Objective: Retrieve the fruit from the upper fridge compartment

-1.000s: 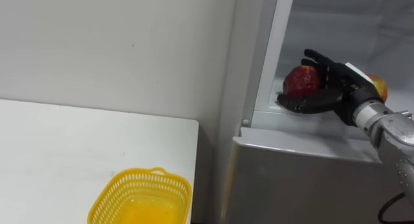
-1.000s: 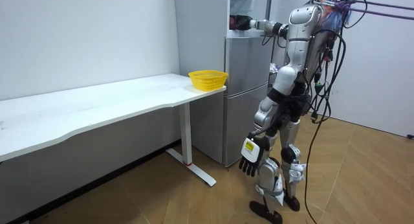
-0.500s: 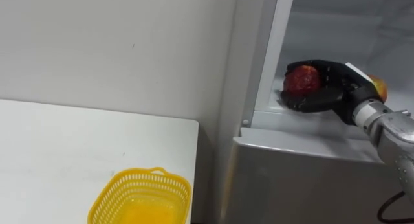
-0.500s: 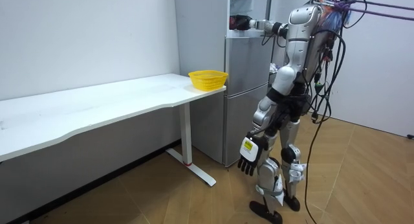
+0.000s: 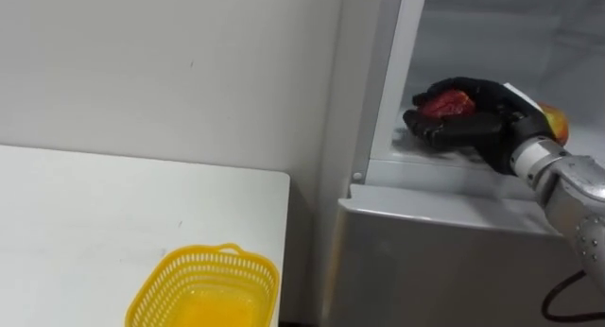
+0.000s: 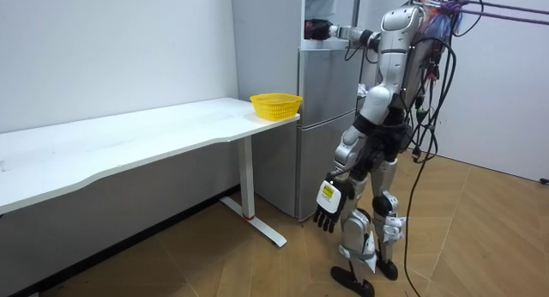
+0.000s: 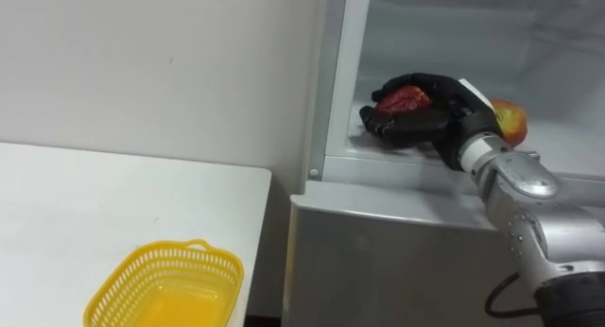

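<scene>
Clasping red fruit (image 5: 450,102) near shelf (image 5: 421,160) edge

right robot hand (image 5: 465,129) now closed round red apple (image 5: 450,103), not yet lifted.

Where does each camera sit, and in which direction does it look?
Left eye view: on the robot's head, looking forward and down at the upper fridge, the white table and the yellow basket; the right hand shows, shut on a red apple.
Right eye view: beside it on the same head, facing the same way; same right hand.
Room view: standing off in the room, facing the whole robot before the fridge, left hand hanging open.
Shared: all three show the basket and the hand in the fridge.
</scene>
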Robot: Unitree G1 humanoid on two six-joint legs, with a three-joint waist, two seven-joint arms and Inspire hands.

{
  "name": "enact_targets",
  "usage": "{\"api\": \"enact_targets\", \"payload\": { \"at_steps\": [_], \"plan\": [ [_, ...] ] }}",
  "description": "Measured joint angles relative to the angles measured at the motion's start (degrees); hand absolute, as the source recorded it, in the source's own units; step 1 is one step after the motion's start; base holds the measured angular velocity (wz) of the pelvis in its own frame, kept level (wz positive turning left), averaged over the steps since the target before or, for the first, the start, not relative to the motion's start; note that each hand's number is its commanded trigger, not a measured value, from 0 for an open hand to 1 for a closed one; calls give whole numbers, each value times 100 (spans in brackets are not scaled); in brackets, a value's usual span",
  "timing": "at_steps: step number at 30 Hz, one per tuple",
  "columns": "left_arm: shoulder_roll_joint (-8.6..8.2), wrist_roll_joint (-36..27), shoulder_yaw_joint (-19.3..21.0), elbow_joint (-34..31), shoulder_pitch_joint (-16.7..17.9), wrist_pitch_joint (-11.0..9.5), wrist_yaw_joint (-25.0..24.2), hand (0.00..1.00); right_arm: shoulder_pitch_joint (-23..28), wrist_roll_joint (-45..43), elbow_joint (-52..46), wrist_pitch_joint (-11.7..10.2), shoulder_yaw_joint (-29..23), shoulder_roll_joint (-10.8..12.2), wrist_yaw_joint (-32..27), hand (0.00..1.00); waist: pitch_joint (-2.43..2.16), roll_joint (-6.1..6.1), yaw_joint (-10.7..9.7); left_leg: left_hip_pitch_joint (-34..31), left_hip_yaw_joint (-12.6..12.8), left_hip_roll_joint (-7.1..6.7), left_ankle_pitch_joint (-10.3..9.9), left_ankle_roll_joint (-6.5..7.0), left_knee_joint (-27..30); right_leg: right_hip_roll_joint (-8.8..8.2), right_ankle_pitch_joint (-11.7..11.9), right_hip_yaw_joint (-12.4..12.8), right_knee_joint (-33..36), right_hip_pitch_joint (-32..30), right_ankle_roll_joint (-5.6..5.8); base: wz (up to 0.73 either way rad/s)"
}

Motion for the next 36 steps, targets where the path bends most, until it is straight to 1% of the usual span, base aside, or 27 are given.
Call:
{"api": "enact_targets", "payload": {
  "at_steps": [2, 4, 7, 10, 12, 13, 15, 16, 17, 19, 20, 22, 24, 25, 27, 31, 33, 36],
  "plan": [
    [1, -2, -1, -14, 6, -6, 26, 0, 39, -92, -207, 4, 6, 27, -48, 100, 2, 35, 6, 6, 8, 0, 0, 0, -7, 0, 0, 17, 0, -11, 0, -3],
    [1, -2, -5, -13, 6, -15, 70, 0, 158, -126, -527, 0, 9, 51, -125, 100, 16, 65, 1, 11, 7, 0, 0, 0, -1, 1, 0, 19, -5, -20, 0, 0],
    [-1, 0, -8, -12, 10, -75, 112, 0, 377, -116, -904, -16, 5, 57, -313, 100, 22, 97, 1, 39, 13, -1, 3, -2, 5, -12, 0, 54, -6, -10, 0, 0],
    [-16, -2, -19, -6, 12, -142, 219, 0, 652, -119, -1393, -29, -1, 162, -487, 100, 37, 128, -26, 47, 25, 4, 3, -3, 6, -2, 0, 93, -8, 6, 1, 0],
    [-20, -9, -19, -6, 19, -235, 241, 0, 1036, -245, -2026, -49, -38, 165, -692, 100, 35, 140, -27, 54, 32, 6, 2, -3, -11, -12, 0, 94, -5, -17, 1, -2],
    [-23, -9, -19, -5, 20, -239, 241, 0, 1142, -291, -2199, -50, -38, 166, -748, 100, 38, 144, -25, 52, 46, 9, 2, -3, -13, -14, 0, 98, -5, -27, 1, -10],
    [-32, -26, -38, 3, 73, -264, 245, 0, 1482, -481, -2797, -58, -19, 189, -836, 100, 58, 184, -21, 68, 123, 14, 2, -3, -21, -17, 0, 110, -4, -28, 1, -12],
    [-31, -51, -50, 5, 88, -274, 253, 0, 1556, -549, -2918, -58, -8, 204, -846, 100, 64, 196, -25, 71, 138, 14, 2, -3, -26, -14, 0, 115, -5, -26, 1, -9],
    [-31, -75, -94, 11, 111, -303, 261, 0, 1671, -679, -3090, -59, -4, 256, -891, 100, 81, 222, -37, 67, 150, 14, 1, -2, -30, 2, 0, 126, -4, -24, 1, -8],
    [-51, -74, -123, 15, 126, -338, 260, 0, 1794, -940, -3362, -58, -23, 358, -1062, 100, 95, 267, -56, 53, 155, 13, 0, 0, -30, 3, 0, 168, -4, -52, 1, -5],
    [-67, -73, -124, 20, 150, -357, 261, 0, 1886, -1073, -3531, -59, -25, 436, -1133, 100, 96, 288, -67, 44, 154, 13, 0, 1, -37, 3, 0, 176, -3, -63, 1, 0],
    [-100, -101, -123, 31, 186, -359, 272, 0, 2060, -1299, -3749, -59, -25, 548, -1236, 100, 79, 303, -81, 40, 156, 13, 0, 0, -72, 4, 0, 171, 2, -62, 1, 0],
    [-200, -218, -125, 29, 266, -381, 334, 0, 2332, -1527, -4074, -60, -23, 711, -1334, 100, 56, 326, -100, 53, 168, 11, 0, 0, -83, 2, 0, 177, 2, -63, 1, 0],
    [-225, -241, -125, 29, 281, -397, 336, 0, 2384, -1559, -4137, -60, -23, 730, -1341, 100, 55, 329, -100, 53, 169, 10, 0, 0, -84, 1, 0, 177, 2, -64, 1, 0],
    [-260, -244, -149, 30, 356, -492, 336, 0, 2511, -1657, -4333, -60, -24, 820, -1405, 100, 52, 326, -146, 53, 171, 12, 0, 0, -82, 3, 0, 170, 2, -69, 1, 0],
    [-268, -239, -192, 57, 455, -578, 335, 0, 2612, -1929, -4719, -80, -24, 865, -1570, 100, 52, 324, -192, 59, 182, 13, 1, 0, -35, 2, 0, 193, 4, -78, 1, 0],
    [-276, -238, -242, 151, 445, -640, 321, 0, 2750, -2268, -4893, -195, -22, 917, -1618, 100, 56, 320, -194, 93, 182, 12, 0, 0, -37, -7, 0, 189, 3, -48, 1, 0],
    [-275, -238, -245, 272, 377, -684, 310, 0, 2959, -2708, -5026, -287, -17, 954, -1644, 100, 75, 294, -191, 123, 171, 14, -2, 0, -50, -7, 0, 202, 5, -31, 1, 0]
  ]
}}
